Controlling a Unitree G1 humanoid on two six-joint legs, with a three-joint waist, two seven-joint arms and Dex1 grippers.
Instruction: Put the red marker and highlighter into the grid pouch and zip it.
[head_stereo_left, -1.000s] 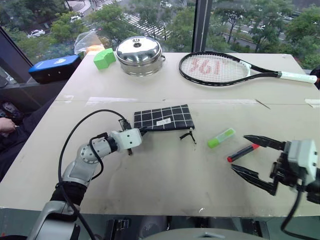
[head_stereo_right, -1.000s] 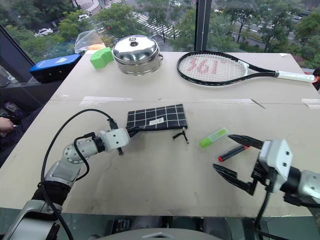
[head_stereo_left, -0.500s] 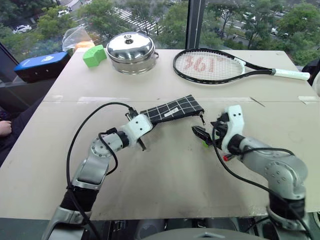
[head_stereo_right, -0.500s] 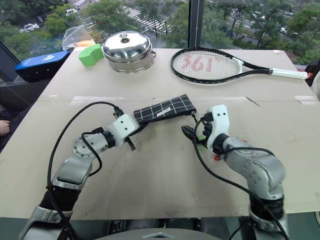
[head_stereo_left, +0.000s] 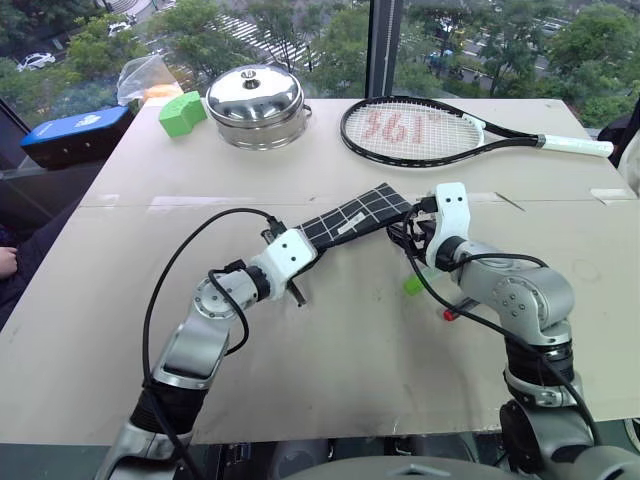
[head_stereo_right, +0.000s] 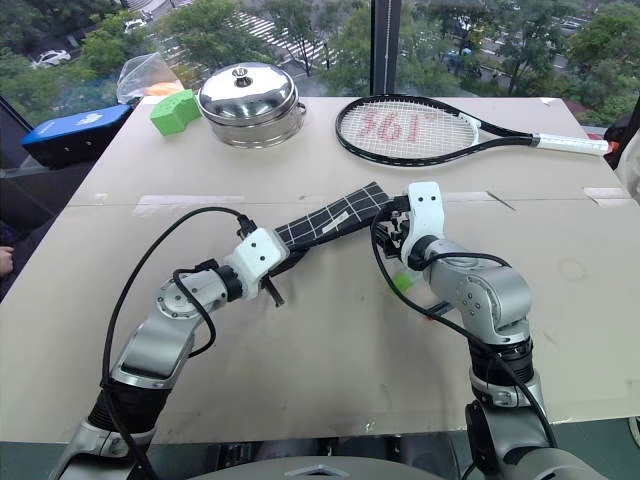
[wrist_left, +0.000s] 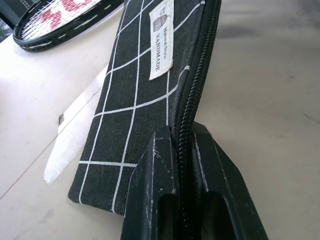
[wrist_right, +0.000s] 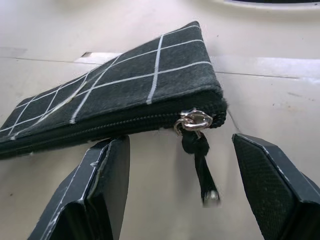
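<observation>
At the top of the frame the counter (head_stereo_left: 330, 370) carries a tennis racket (head_stereo_left: 440, 132), a steel pot (head_stereo_left: 256, 104) with its lid on and a green block (head_stereo_left: 181, 112), all well apart from the arms. In the centre, the left tool (wrist_left: 182, 165) is pressed together, pinching the grid pouch (head_stereo_left: 355, 215) at its zipper edge. The pouch is tilted and zipped. The right tool (wrist_right: 175, 185) is spread around the zipper pull (wrist_right: 200, 160). The highlighter (head_stereo_left: 413, 285) and the red marker (head_stereo_left: 449, 314) lie partly hidden under the right arm.

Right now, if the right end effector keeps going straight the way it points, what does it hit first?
Probably the zipper pull hanging from the pouch, which sits between the open fingers of the right end effector. Depth is hard to judge.
</observation>
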